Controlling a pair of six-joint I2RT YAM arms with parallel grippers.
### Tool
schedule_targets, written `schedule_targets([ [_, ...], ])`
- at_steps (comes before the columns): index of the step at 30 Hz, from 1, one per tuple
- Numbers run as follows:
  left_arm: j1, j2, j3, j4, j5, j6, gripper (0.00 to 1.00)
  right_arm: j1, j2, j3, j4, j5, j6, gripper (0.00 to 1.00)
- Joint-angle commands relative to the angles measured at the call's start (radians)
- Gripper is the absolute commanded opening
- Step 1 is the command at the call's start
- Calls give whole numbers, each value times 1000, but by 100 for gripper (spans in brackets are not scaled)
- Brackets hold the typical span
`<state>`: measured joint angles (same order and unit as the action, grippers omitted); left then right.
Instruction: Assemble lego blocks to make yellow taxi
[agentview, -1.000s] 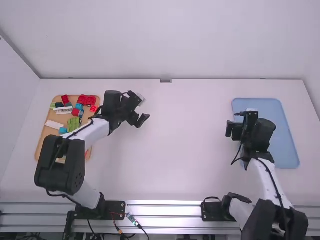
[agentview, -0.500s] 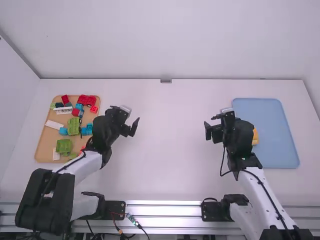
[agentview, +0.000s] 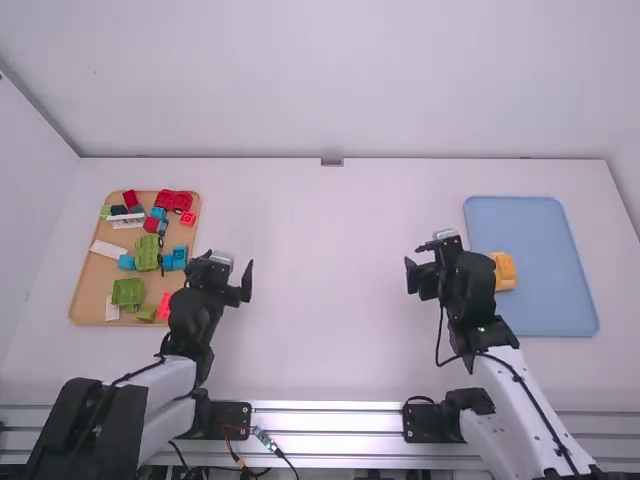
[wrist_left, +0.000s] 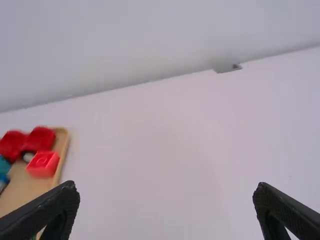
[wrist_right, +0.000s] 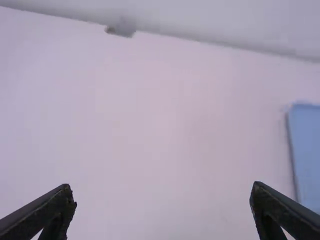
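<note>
In the high view my left gripper (agentview: 230, 268) hangs just right of the wooden tray, open and holding nothing. My right gripper (agentview: 426, 262) is open and empty, left of the blue tray (agentview: 545, 305). On that tray's left part sits a yellow-orange block piece (agentview: 503, 270), partly behind the right arm. In the left wrist view, widely parted fingers flank bare table at my left gripper (wrist_left: 167, 190). The right wrist view has my right gripper (wrist_right: 161, 189) equally wide apart, with a corner of the blue tray (wrist_right: 307, 150) beyond.
The wooden tray (agentview: 90, 285) at the left holds red, blue, green and white blocks, among them a green piece (agentview: 127, 292) and a red piece (agentview: 187, 218). Bare white table (agentview: 330, 290) lies between the two arms.
My left gripper has come back toward its base, uncovering blocks on the wooden tray. My right gripper has moved left off the blue tray, and the yellow-orange piece has come into sight.
</note>
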<state>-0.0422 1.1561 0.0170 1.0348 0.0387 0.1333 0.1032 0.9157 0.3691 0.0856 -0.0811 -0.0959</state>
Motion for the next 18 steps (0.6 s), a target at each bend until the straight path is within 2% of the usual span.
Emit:
schedule_targets([
  [1, 38, -47, -17, -20, -39, -59, 88, -38, -45, -45, -27, 68, 64, 87],
  [5, 42, -104, -17, -77, -39, -116, 82, -103, -111, -110, -86, 81, 96, 80],
  [16, 42, -328, -17, -301, -39, -133, 60, -103, -364, -363, -86, 81, 96, 55],
  [18, 42, -365, -17, -338, -39, -133, 56, -103, -402, -369, -86, 81, 96, 51],
])
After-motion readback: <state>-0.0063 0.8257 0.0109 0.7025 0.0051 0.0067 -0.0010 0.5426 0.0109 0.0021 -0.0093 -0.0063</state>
